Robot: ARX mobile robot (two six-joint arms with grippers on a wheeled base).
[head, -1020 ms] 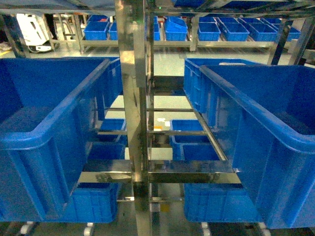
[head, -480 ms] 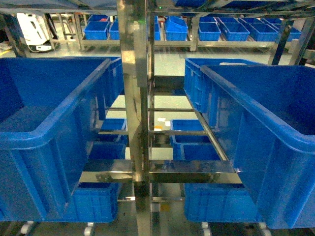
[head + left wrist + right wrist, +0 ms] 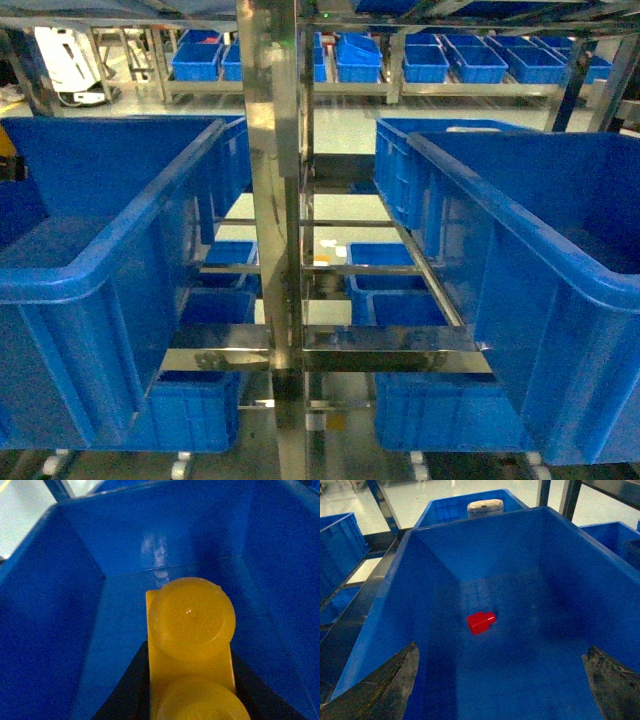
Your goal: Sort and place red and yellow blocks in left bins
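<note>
Though no writing legible, left pincer (image 3: 190, 700) pinching yellow brick (image 3: 190, 630); right pincer (image 3: 502, 680) spread.

My left gripper (image 3: 192, 700) shows only as two dark, matte black finger surfaces low in the left wrist view, smooth and unmarked. My right gripper (image 3: 502, 680) has two broad fingers (image 3: 390, 682) at the bottom corners, dark grey-brown with a rough, scuffed, mottled surface, possibly worn padding. No cables or screws are visible.
</note>
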